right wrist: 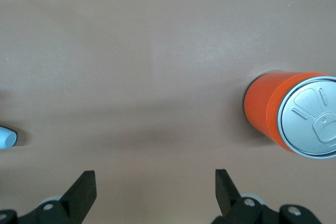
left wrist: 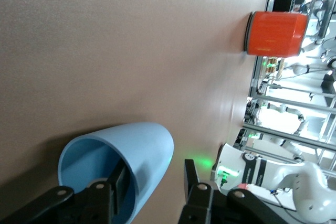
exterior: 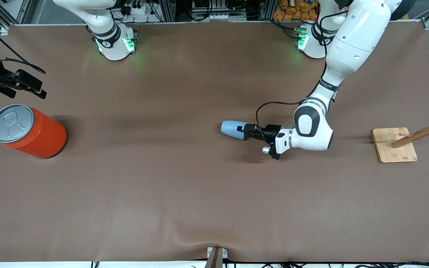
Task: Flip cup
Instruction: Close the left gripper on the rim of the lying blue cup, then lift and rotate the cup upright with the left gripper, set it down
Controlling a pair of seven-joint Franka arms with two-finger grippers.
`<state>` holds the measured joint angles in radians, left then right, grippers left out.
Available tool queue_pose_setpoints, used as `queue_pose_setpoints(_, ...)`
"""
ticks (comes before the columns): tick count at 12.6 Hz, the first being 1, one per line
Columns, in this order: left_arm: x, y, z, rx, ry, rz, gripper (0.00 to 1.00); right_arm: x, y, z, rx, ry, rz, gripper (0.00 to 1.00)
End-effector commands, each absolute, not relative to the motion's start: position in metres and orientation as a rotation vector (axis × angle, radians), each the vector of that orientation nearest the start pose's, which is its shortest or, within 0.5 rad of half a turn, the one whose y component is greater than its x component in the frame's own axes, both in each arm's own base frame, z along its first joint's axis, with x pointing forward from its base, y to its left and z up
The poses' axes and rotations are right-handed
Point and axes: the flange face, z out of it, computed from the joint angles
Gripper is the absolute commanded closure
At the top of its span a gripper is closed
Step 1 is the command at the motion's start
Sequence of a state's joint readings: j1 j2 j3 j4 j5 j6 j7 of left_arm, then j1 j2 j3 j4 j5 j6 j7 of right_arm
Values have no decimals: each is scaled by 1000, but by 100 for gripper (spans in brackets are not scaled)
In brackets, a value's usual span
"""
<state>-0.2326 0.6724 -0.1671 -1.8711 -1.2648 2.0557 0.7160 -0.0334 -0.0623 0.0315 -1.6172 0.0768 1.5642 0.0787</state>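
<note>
The light-blue cup [exterior: 234,129] lies on its side mid-worktop [exterior: 169,186]. The left gripper [exterior: 245,131] straddles its rim, one finger [left wrist: 119,182] inside the mouth and one outside, a gap still showing. The right gripper [exterior: 21,85] waits wide open high over the table, off to the side of the orange can [exterior: 28,131]. A wooden rack [exterior: 410,139] stands at the left arm's end.

One cup [exterior: 233,129] is counted, lying on its side on the table [exterior: 169,193]. One orange can [exterior: 32,131] is counted, well apart from the cup toward the right arm's end. One wooden rack [exterior: 404,143] is counted toward the left arm's end.
</note>
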Motion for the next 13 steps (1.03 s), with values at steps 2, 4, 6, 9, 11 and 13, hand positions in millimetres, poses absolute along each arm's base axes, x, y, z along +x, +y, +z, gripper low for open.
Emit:
queue_pose_setpoints(2, 536, -279, 138, 2031, -107, -292, 91, 529, 6, 639, -3053, 111, -20, 0)
queue_pose_setpoints(4, 537, -274, 138, 2033, -87, -297, 100, 529, 5, 639, -3052, 116, -20, 0)
queue_pose_setpoints(6, 545, -270, 148, 2043, -46, -307, 100, 530, 5, 640, -3051, 116, -29, 0)
queue_pose_setpoints(9, 574, -253, 192, 2108, -8, -287, 100, 531, 6, 640, -3047, 112, -45, 0)
queue_pose_setpoints(11, 595, -219, 241, 2225, -32, -267, 100, 531, 9, 640, -3060, 98, -43, 0)
queue_pose_setpoints(13, 613, -176, 291, 2422, -78, -287, 100, 532, 12, 641, -3091, 83, -61, 0)
